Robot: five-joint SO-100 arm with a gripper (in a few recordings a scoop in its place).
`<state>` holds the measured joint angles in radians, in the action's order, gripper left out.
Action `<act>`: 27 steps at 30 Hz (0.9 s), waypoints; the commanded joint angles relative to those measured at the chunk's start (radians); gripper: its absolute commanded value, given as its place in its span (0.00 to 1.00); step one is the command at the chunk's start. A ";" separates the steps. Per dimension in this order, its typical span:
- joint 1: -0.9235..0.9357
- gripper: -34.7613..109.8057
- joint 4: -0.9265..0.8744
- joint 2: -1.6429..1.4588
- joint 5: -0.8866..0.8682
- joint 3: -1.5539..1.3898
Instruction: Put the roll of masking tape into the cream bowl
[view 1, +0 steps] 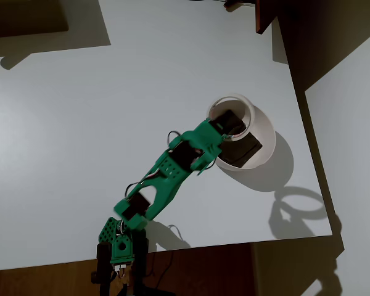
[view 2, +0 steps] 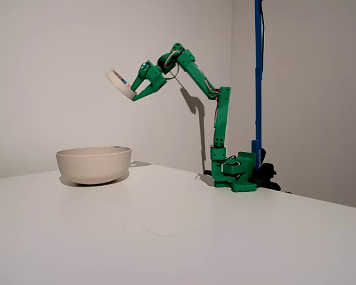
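The green gripper (view 2: pixel 133 89) clamps the tilted roll of masking tape (view 2: pixel 120 84) high above the cream bowl (view 2: pixel 94 164), so releasing here could bounce it off the rim.

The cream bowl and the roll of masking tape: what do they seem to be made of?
The cream bowl looks like matte ceramic or hard plastic, going by its smooth, even sides without gloss; the pictures cannot settle which. The roll of masking tape looks like paper tape: dull cream-white, with printed marks on its inner core.

Tilted tape roll (view 2: pixel 120 84) above cream bowl (view 2: pixel 94 164)
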<state>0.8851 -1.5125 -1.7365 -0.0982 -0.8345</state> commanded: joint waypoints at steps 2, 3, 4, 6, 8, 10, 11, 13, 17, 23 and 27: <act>0.014 0.18 0.023 0.137 -0.008 0.233; 0.018 0.18 0.034 0.164 -0.008 0.241; 0.021 0.18 0.044 0.192 -0.006 0.249; 0.031 0.18 0.058 0.265 0.003 0.276; 0.043 0.18 0.075 0.351 0.009 0.314; 0.057 0.18 0.080 0.454 0.014 0.370; 0.063 0.18 0.080 0.505 0.015 0.402; 0.072 0.18 0.091 0.592 0.021 0.445; 0.095 0.18 0.115 0.681 0.021 0.465; 0.146 0.18 0.137 0.721 0.031 0.466; 0.153 0.18 0.137 0.732 0.031 0.466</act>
<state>1.0262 -1.3806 -0.9572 -0.0583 -0.4740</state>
